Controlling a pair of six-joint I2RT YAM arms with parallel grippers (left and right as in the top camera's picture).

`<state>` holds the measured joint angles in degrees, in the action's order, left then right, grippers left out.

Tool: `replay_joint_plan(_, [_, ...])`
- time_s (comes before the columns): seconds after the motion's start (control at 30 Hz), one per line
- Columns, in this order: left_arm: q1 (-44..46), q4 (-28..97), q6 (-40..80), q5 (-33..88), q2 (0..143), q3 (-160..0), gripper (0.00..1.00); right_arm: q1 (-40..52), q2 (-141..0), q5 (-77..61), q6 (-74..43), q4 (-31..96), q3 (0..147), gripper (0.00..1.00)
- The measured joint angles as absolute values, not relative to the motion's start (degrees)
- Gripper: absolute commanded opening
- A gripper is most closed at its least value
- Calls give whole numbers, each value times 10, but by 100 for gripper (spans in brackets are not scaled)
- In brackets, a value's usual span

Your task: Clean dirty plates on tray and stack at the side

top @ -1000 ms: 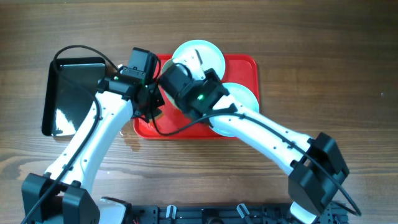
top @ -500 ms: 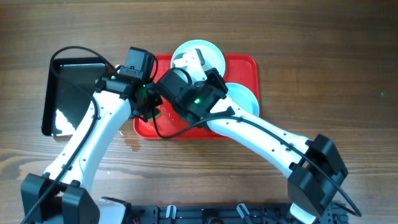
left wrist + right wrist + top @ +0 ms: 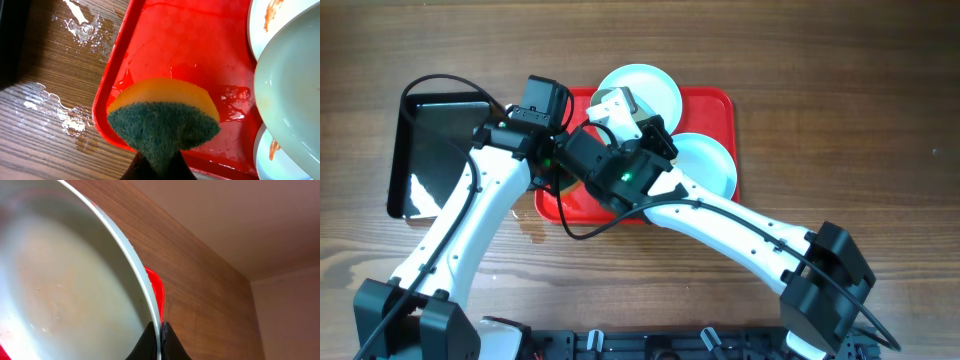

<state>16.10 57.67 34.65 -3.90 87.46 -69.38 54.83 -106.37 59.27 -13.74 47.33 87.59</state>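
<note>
Looking down on brown wooden worktop (image 3: 840, 80), carrying red tray (image 3: 710, 112) near the middle and glossy black tray (image 3: 435, 150) just beside it on the left. Finding two pale plates in the overhead view: far plate (image 3: 655, 88) sitting at the far edge of the tray and reaching over its rim, near plate (image 3: 712, 165) sitting at the right edge. Crossing both arms above the left half of the tray, hiding that part from above.

Gripping sponge (image 3: 162, 117) with left hand (image 3: 156, 167), fingers closed tight on it, yellow layer and green rough layer both showing. Holding it over the left side of the tray; not touching the red bottom. Seeing water (image 3: 232, 95) shining on the tray bottom and also on the worktop just outside the rim.

Pinching third plate (image 3: 60, 280) with right hand (image 3: 159, 339), fingers closed on its rim. Holding this plate tilted, with one red part of the tray showing just behind the rim. Appearing in the left wrist view as big pale curve at the right, near the sponge but apart from it. Noticing thin orange-brown smears (image 3: 272, 12) on the two plates lying lower there.
</note>
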Motion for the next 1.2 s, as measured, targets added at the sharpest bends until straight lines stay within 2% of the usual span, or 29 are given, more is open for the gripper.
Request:
replay_joint_plan(0.5, [153, 577, 347, -39, 875, -694, 4, 548, -1064, 565, -154, 473, 876, 4])
replay_joint_plan(0.8, [153, 577, 347, -39, 875, -694, 4, 548, -1064, 477, -268, 496, 876, 4])
replay_joint_plan(0.93, [153, 577, 347, -39, 875, -694, 4, 547, -1064, 435, -239, 473, 877, 4])
replay_joint_plan(1.03, [153, 577, 347, -37, 875, -694, 4, 547, -1064, 452, -280, 530, 877, 4])
replay_joint_plan(1.2, [153, 576, 347, -35, 875, -694, 4, 532, -1064, 447, -306, 525, 877, 4])
